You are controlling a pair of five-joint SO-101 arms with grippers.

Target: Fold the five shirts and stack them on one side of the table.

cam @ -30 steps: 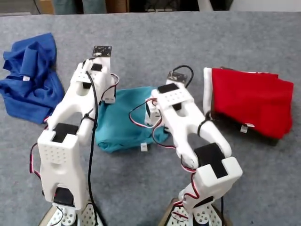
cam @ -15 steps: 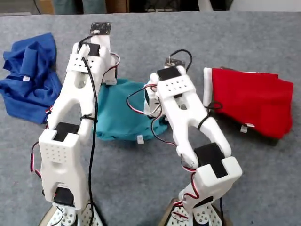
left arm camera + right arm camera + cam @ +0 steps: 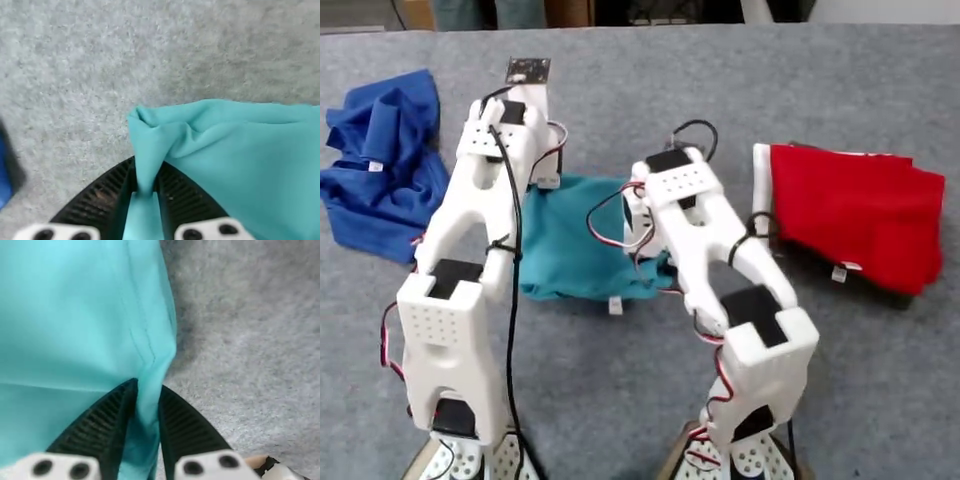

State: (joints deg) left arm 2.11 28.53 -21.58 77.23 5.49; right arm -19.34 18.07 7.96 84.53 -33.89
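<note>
Teal shirt [image 3: 575,245]: centre of grey table [image 3: 640,80], btwn the two arms, partly folded; white tag [image 3: 615,305] at near edge.
L gripper [image 3: 147,169]: clenched on shirt's far-left corner; cloth bunched btwn black ribbed jaws, pinched fold rising from the tips.
R gripper [image 3: 147,386]: clamped on shirt's right edge, narrow fold of fabric squeezed btwn jaws.
Red shirt [image 3: 850,210]: folded, right side of table; white garment [image 3: 760,185] edge showing at its left.
Blue shirt [image 3: 380,165]: crumpled, far left, well apart from teal.
</note>
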